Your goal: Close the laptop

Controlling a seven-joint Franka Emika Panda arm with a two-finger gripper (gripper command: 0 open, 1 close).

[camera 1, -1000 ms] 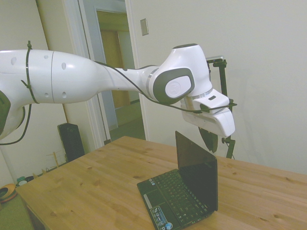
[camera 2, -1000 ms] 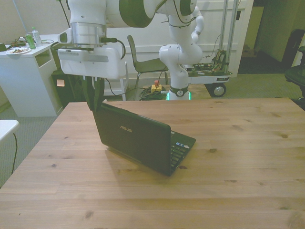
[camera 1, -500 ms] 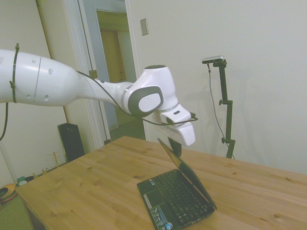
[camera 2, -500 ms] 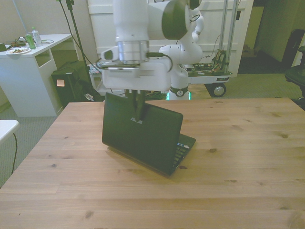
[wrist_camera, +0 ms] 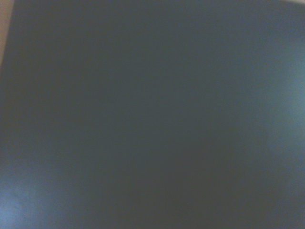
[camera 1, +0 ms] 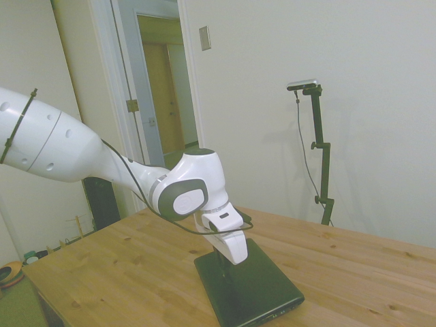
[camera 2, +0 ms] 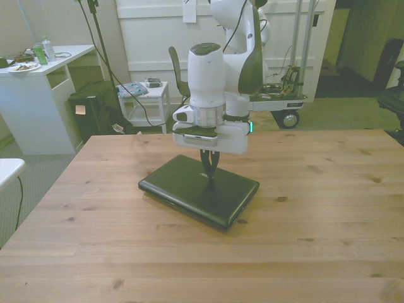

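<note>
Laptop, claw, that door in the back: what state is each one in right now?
Laptop: closed, lid down flat, lying on the wooden table.
Claw: shut, fingertips together, pressing down on the laptop's lid.
Door behind the table in the side view: standing open onto a lit hallway.

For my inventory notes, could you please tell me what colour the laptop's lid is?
Plain black; the laptop lid shows best in the front view.
</note>
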